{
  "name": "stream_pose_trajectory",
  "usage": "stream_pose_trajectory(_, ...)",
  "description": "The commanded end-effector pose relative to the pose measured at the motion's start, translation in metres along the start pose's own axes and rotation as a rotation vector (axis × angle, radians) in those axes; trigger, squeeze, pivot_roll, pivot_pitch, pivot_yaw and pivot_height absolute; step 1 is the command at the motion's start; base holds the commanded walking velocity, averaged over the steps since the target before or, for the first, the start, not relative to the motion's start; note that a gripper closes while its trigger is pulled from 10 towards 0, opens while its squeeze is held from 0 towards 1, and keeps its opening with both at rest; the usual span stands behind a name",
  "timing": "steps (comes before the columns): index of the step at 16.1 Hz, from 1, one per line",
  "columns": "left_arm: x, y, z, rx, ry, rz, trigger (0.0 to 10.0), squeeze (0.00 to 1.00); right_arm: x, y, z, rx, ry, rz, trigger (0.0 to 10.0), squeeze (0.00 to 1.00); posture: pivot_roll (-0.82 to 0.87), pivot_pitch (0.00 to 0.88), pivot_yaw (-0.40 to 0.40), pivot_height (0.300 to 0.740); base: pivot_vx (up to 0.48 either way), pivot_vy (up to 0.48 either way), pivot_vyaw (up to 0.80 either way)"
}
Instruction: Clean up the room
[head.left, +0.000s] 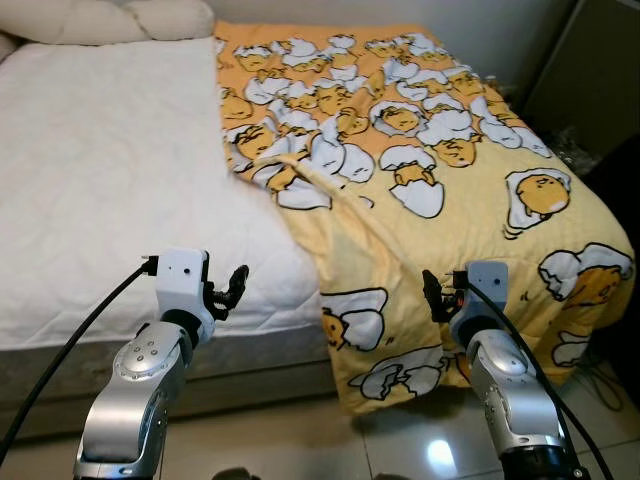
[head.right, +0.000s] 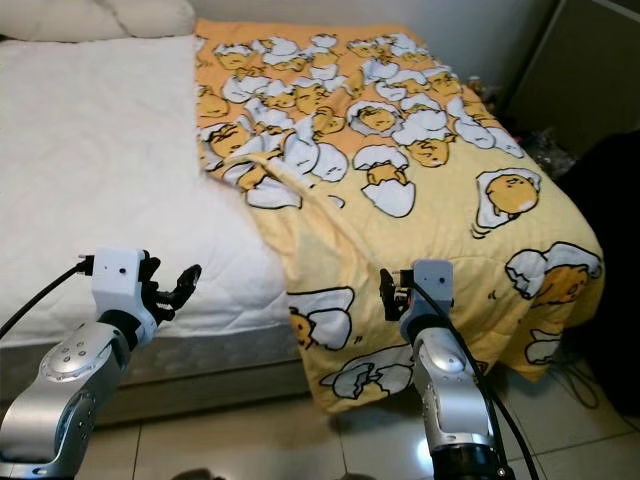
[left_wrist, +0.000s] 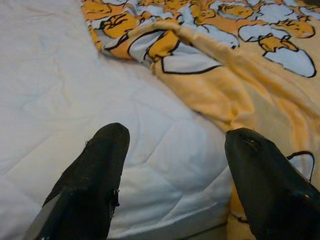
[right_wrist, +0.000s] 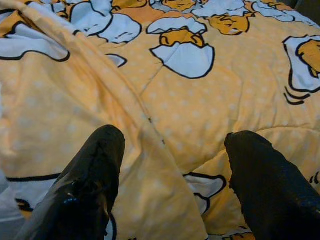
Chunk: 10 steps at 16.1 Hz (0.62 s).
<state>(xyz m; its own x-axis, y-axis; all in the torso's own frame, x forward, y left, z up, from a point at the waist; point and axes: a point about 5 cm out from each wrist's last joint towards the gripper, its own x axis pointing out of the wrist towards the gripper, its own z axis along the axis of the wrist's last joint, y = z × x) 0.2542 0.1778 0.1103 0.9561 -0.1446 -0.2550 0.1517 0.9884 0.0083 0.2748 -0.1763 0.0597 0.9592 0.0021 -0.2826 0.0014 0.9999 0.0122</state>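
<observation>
A yellow blanket (head.left: 440, 170) printed with egg cartoons covers the right half of the bed and hangs over its foot edge. Its folded-back edge (left_wrist: 200, 47) runs diagonally across the white mattress cover (head.left: 110, 170). My left gripper (head.left: 233, 288) hovers open over the mattress's foot edge, just left of the blanket; its black fingers (left_wrist: 92, 175) stand wide apart with nothing between them. My right gripper (head.left: 437, 296) is open in front of the hanging blanket, its fingers (right_wrist: 90, 175) spread above a blanket fold (right_wrist: 125, 95).
Cream pillows (head.left: 110, 18) lie at the head of the bed. A dark cabinet (head.left: 590, 70) stands to the right of the bed, with dark items by it. Glossy tiled floor (head.left: 420, 440) runs along the foot of the bed, under the blanket's hem.
</observation>
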Motion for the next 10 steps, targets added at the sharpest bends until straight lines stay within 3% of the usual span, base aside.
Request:
stream_pose_trajectory(1, 0.0031, 0.0002, 0.0008, 0.004, -0.003, 0.008, 10.0, 0.00, 0.0019, 0.0007, 0.0091, 0.019, -0.015, 0.015, 10.0, 0.00, -0.02, 0.000, -0.044, 0.740, 0.285, 0.000, 0.00)
stream_pose_trajectory(3, 0.0050, 0.0006, 0.0014, 0.006, -0.006, 0.008, 10.0, 0.00, 0.0022, 0.0024, 0.0092, 0.038, -0.008, 0.026, 10.0, 0.00, -0.02, 0.000, -0.042, 0.740, 0.298, 0.000, 0.00)
stream_pose_trajectory(5, 0.0055, 0.0010, 0.0020, 0.006, -0.009, 0.006, 10.0, 0.00, 0.0023, 0.0046, 0.0116, -0.004, -0.024, 0.041, 10.0, 0.00, -0.02, 0.000, -0.041, 0.740, 0.322, 0.000, 0.00)
stream_pose_trajectory(8, 0.0065, 0.0005, 0.0022, 0.007, -0.012, 0.001, 10.0, 0.00, 0.0022, 0.0068, 0.0120, 0.018, -0.017, 0.050, 10.0, 0.00, -0.03, 0.000, -0.039, 0.740, 0.341, 0.000, 0.74)
stream_pose_trajectory(10, 0.0066, 0.0007, 0.0020, 0.009, -0.013, 0.000, 10.0, 0.00, 0.0029, 0.0075, 0.0121, 0.031, -0.011, 0.049, 10.0, 0.00, -0.02, 0.000, -0.040, 0.740, 0.341, 0.000, 0.00)
